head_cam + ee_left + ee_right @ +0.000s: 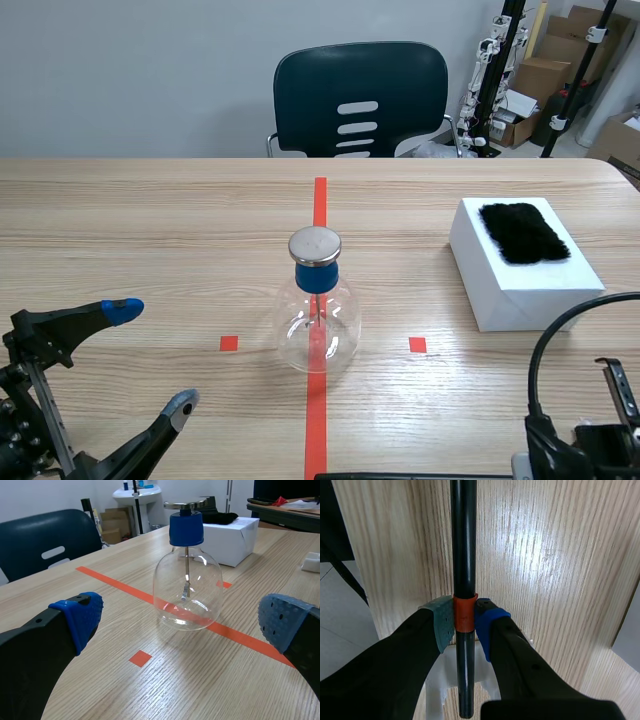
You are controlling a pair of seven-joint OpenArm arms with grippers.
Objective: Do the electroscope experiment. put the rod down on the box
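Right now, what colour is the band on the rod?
Orange-red band on the black rod; clearest in the right wrist view.

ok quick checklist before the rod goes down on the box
1. Grip on the rod: ok. The right gripper has both fingers pressed on its orange band.
2. Rod over the box: not ok. The right wrist view shows mostly table wood behind it.
3. Box top: ok. Only the black fur lies on it, flat.
4. Electroscope: ok. It stands upright on the tape line, apart from the box.
5. Left gripper: ok. It is open, low at the near left, far from the box.
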